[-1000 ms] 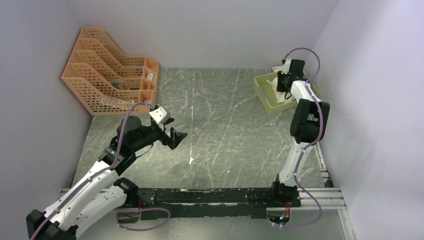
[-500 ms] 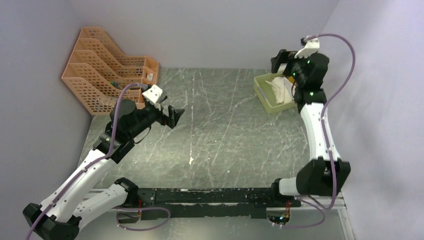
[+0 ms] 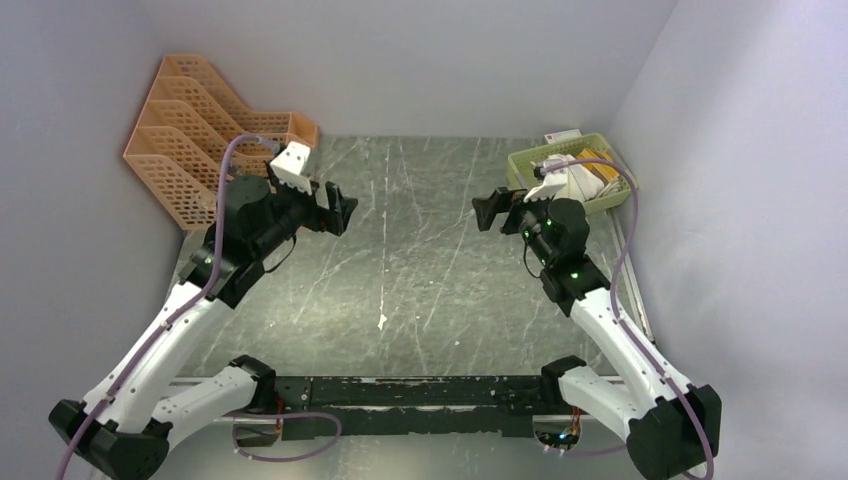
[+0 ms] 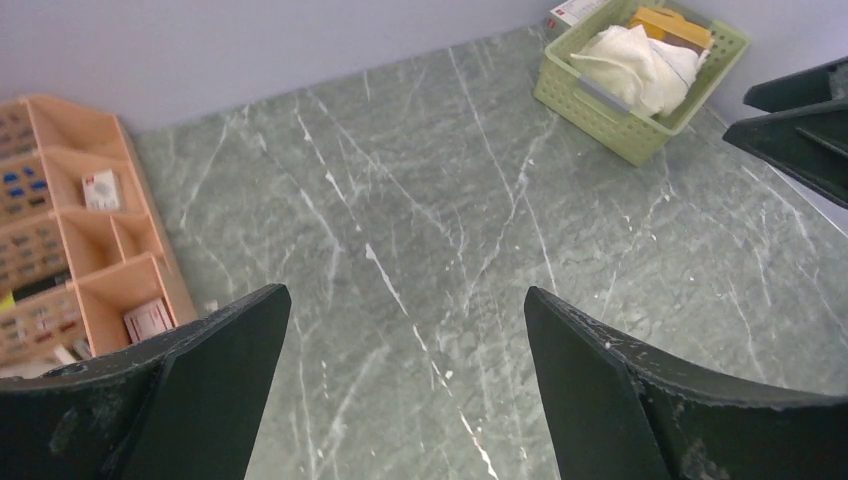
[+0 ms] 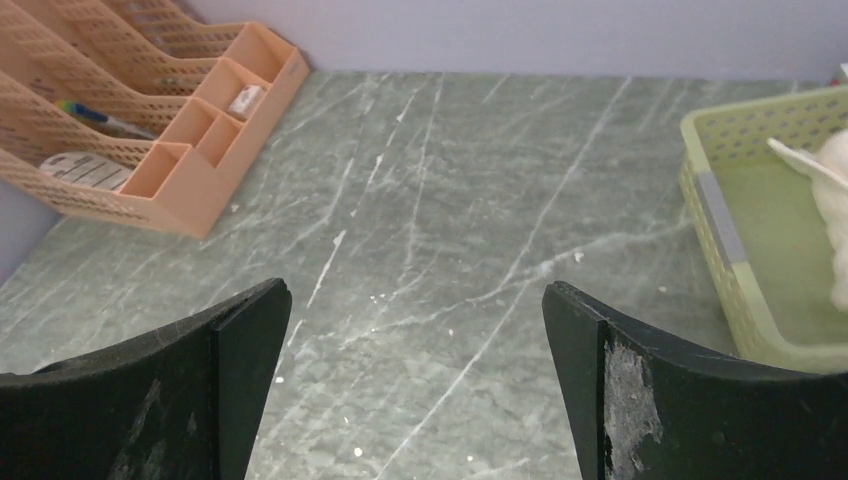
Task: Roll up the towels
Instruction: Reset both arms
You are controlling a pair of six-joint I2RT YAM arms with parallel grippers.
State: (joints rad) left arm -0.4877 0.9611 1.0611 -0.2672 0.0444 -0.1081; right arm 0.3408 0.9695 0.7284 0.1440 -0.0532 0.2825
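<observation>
Your table (image 3: pixel 420 250): grey-green marble-look top w/ pale veins. Orange mesh desk organizer (image 3: pixel 215 140) sits on it at the far-left corner, just left of & beyond the left fingers (image 4: pixel 200 390). Green slotted basket (image 4: pixel 590 100) stands at the far-right corner, off to the right of the right fingers (image 5: pixel 650 400). Small white-red box (image 3: pixel 563 135) lies just behind the basket, by the wall. White speck (image 3: pixel 382 321) mid-table, nearer the arm bases than either finger pair, approx between them.
</observation>
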